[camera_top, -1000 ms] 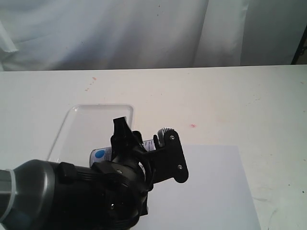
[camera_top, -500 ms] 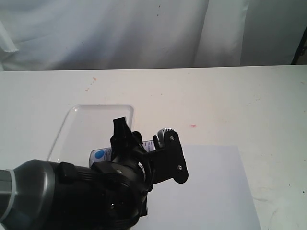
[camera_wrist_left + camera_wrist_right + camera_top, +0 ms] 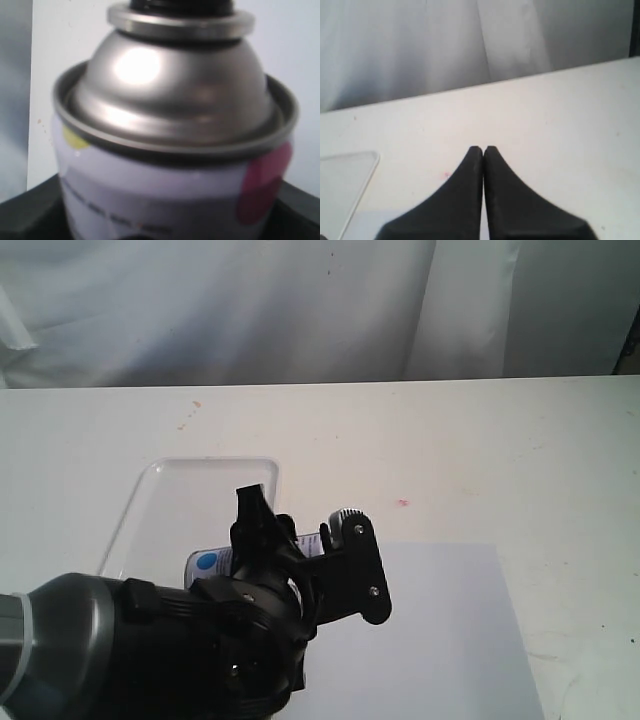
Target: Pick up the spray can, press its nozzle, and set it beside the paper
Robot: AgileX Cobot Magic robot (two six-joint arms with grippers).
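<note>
My left gripper (image 3: 300, 528) is shut on the spray can (image 3: 208, 561), holding it above the near edge of the tray and the left edge of the paper (image 3: 450, 640). Only a blue dot and a bit of white label show between the black fingers. In the left wrist view the spray can (image 3: 170, 165) fills the frame: silver shoulder, yellow and pink dots. The black nozzle (image 3: 180, 4) is cut off at the frame's edge. Dark fingers (image 3: 25, 215) flank the can. My right gripper (image 3: 483, 149) is shut and empty above the bare table. It does not show in the exterior view.
A clear rimmed tray (image 3: 190, 490) lies on the white table (image 3: 450, 440) left of the paper; its corner (image 3: 350, 165) shows in the right wrist view. A white curtain hangs behind the table. A small red mark (image 3: 403, 503) is on the tabletop.
</note>
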